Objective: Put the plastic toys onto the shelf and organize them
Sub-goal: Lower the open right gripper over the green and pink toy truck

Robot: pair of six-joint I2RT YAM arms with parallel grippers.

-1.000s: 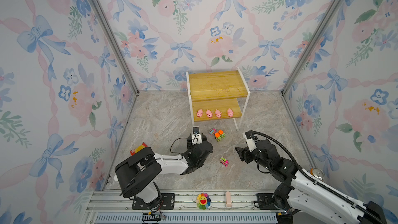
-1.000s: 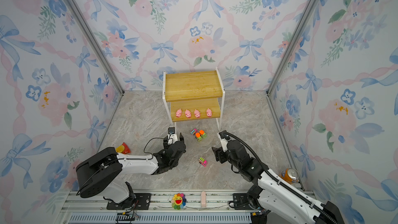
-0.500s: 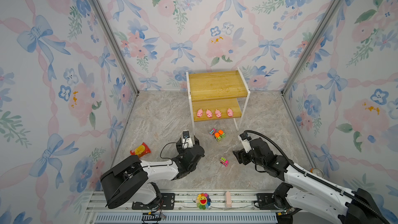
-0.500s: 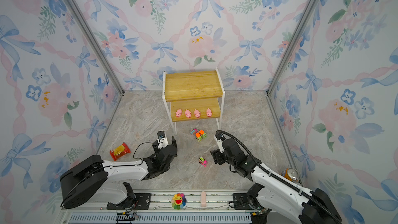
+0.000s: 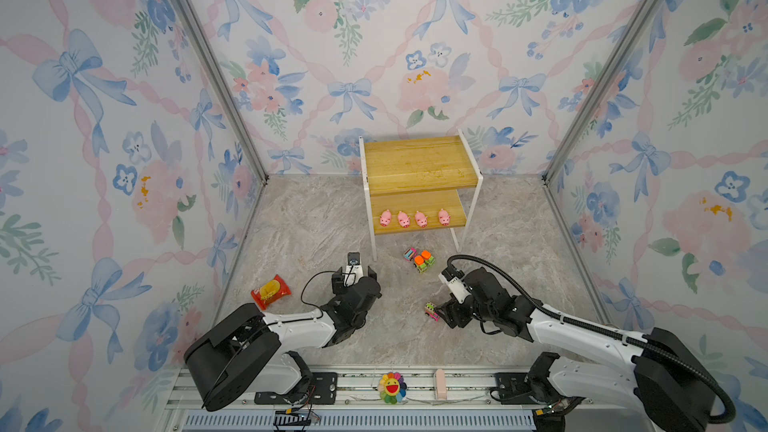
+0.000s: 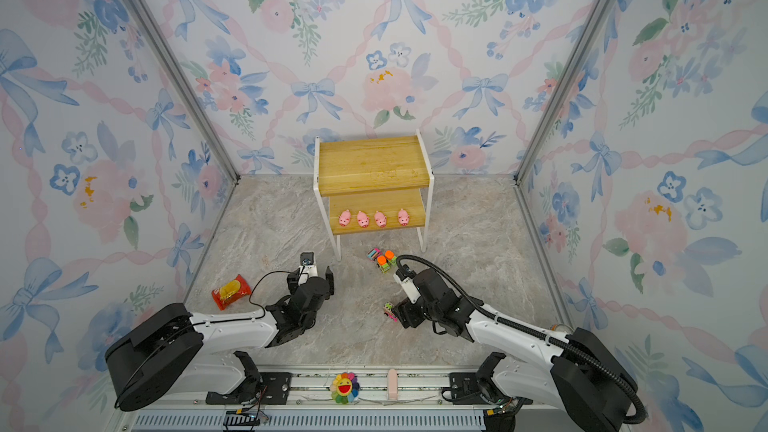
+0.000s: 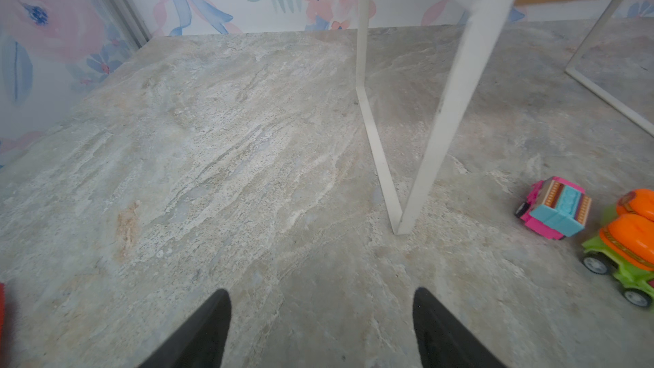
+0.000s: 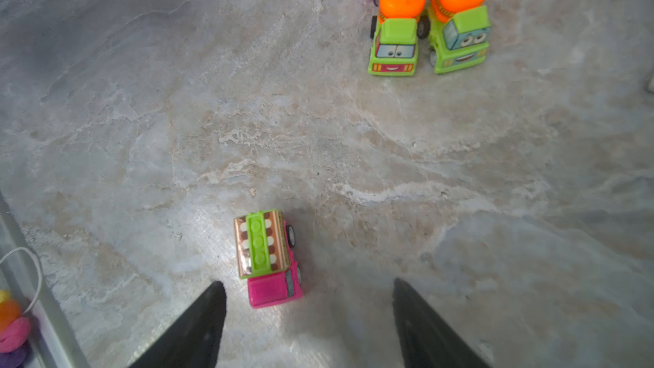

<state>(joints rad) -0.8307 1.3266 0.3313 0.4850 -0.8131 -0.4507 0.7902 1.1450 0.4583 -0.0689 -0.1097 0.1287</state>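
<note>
Pink striped truck [image 8: 268, 258] is noted on the stone floor [image 8: 318, 136] just ahead of the right gripper [image 8: 308, 283], jaws parted and empty, nearer one finger [image 8: 201, 320] — on an uneven close it could be rolled away; left gripper [image 7: 320, 293] also parted, empty.

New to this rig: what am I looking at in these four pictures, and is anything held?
Two robot arms stand at the front edge of the table. The two wide pictures come from two overhead cameras; the two close ones from a camera on each wrist, looking past that arm's end effector. The left end effector and right end effector are both open, holding nothing. Four pink pigs sit in a row on the lower board of the shelf. On the table lie two green trucks, a pink truck beside them, a second pink truck just before the right end effector, and a red snack packet.
</note>
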